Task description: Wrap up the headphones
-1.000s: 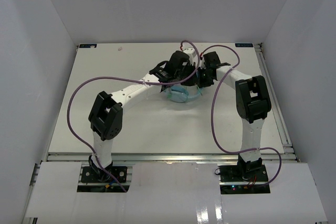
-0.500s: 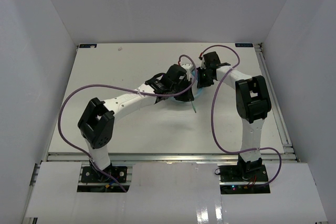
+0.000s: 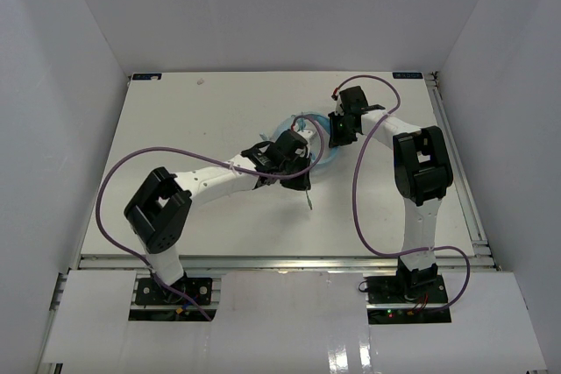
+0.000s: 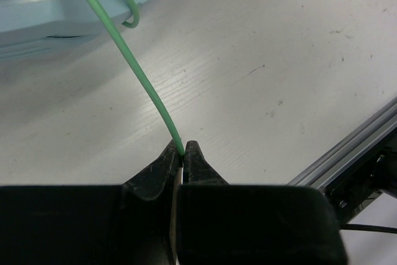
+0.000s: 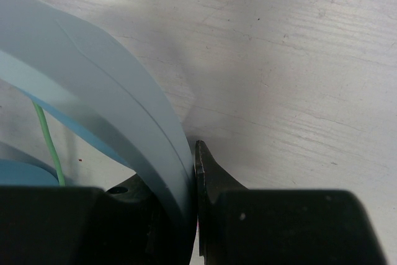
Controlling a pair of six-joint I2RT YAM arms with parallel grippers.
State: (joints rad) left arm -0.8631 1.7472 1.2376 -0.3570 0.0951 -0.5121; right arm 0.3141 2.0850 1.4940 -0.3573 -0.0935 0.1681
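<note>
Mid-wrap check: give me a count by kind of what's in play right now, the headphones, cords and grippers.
light blue headphones: 1
green cable: 1
grippers: 2, the left gripper and the right gripper
purple arm cables: 2
Total: 6

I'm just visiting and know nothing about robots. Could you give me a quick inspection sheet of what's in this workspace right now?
Surface: white table, lightly scuffed.
Job's things: light blue headphones mid-table, between the two arms' ends; their thin green cord runs from them to the left gripper.
Clutter: nothing seen.
Grippers: left gripper shut on the cord; right gripper shut on the headphones at the band.
Cables: purple cables loop along both arms.
Surroundings: white walls on three sides; metal rail at the near edge.
</note>
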